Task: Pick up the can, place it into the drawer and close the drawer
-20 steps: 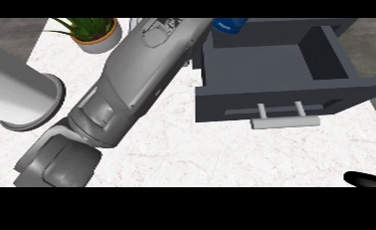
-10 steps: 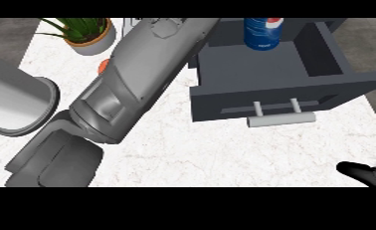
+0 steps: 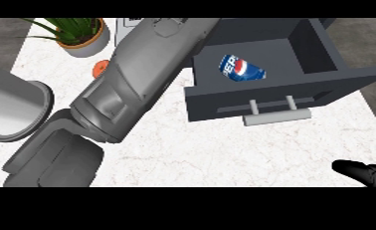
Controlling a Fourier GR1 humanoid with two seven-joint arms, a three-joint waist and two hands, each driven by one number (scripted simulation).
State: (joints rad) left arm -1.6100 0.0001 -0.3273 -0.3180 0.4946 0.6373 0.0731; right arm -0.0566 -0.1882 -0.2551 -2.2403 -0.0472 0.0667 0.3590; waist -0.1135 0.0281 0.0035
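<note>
Inside the open drawer (image 3: 323, 82) lies the can (image 3: 241, 68); right hand (image 3: 357, 170) well apart, grip unclear.

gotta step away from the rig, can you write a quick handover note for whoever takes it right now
Left hand: not visible; only the left forearm shows, stretched across the counter toward the top of the view, so the fingers cannot be judged.
Right hand: only a black bit shows at the lower right corner, away from the drawer; fingers cannot be told.
Can: blue, lying tilted inside the open drawer, no hand on it.
Done: can is in the drawer.
Left: close the drawer, probably by pushing on its front or handle, which stands free.
</note>
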